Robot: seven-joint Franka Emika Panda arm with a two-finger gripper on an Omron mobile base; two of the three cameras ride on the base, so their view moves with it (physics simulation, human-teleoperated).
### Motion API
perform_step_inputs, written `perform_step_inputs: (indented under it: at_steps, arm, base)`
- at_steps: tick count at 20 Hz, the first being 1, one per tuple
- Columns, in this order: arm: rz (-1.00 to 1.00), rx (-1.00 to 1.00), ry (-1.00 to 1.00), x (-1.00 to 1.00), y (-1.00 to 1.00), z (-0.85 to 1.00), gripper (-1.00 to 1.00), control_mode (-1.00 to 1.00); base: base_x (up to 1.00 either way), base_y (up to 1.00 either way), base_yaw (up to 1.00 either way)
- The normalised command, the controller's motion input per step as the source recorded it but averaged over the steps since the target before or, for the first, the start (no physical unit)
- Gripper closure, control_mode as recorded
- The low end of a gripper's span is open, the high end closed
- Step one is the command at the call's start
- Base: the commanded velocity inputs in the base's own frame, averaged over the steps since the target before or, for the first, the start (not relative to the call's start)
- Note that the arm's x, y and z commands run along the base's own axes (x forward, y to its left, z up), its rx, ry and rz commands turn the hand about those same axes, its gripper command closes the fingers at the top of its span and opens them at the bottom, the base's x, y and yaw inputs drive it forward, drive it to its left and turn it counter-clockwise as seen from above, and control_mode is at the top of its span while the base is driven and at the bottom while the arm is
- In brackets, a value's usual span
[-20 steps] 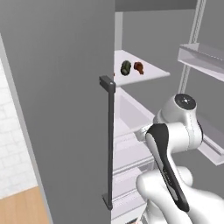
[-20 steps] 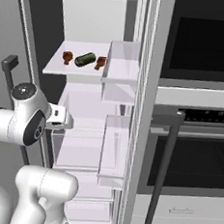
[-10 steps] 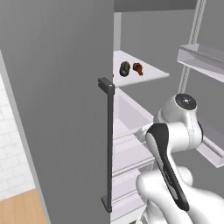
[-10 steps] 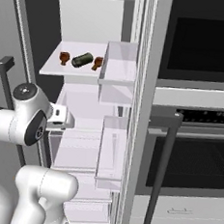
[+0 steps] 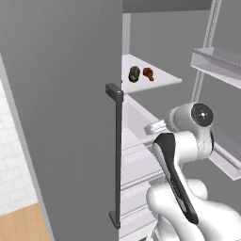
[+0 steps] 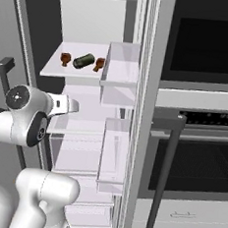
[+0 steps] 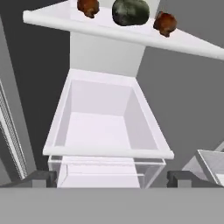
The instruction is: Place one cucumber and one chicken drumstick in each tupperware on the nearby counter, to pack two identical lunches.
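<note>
In the open fridge a white shelf [image 6: 53, 71] carries a dark green cucumber [image 6: 84, 60] lying between two brown chicken drumsticks [image 6: 66, 58] [image 6: 99, 63]. From the left base view the cucumber [image 5: 134, 74] and one drumstick [image 5: 148, 73] show past the door edge. My gripper [image 7: 111, 178] is open and empty, below and in front of that shelf, aimed at a clear drawer [image 7: 107, 151]. In the hand view the cucumber [image 7: 130, 12] and both drumsticks [image 7: 89, 6] [image 7: 165, 22] sit near the top. The light-brown floor [image 5: 21, 228] shows as a corner under white tiles. The tupperware is out of view.
The grey fridge door [image 5: 61, 117] with its dark vertical handle [image 5: 116, 155] stands open on my left. Clear door bins [image 6: 121, 70] hang on the right side. A black wall oven [image 6: 195, 158] with a long handle is further right.
Both base views have shifted a little, so the base has crept. My arm's upper joint has drifted slightly left in the right base view. The gripper stays open; the food has not moved.
</note>
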Motion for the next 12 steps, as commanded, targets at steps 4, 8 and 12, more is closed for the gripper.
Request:
perform_step_inputs:
  at_steps: [4,8,12]
  arm:
    - [-0.05,0.05,-0.14,0.03,-0.11,0.91,-1.0,-1.0]
    - [-0.01,0.16,-0.07,0.0,-0.1,0.84,-1.0,-1.0]
    - [0.0,0.2,-0.03,0.0,-0.07,0.68,-1.0,-1.0]
  base:
    - [0.0,0.0,0.0]
    - [0.0,0.0,0.0]
    - [0.0,0.0,0.0]
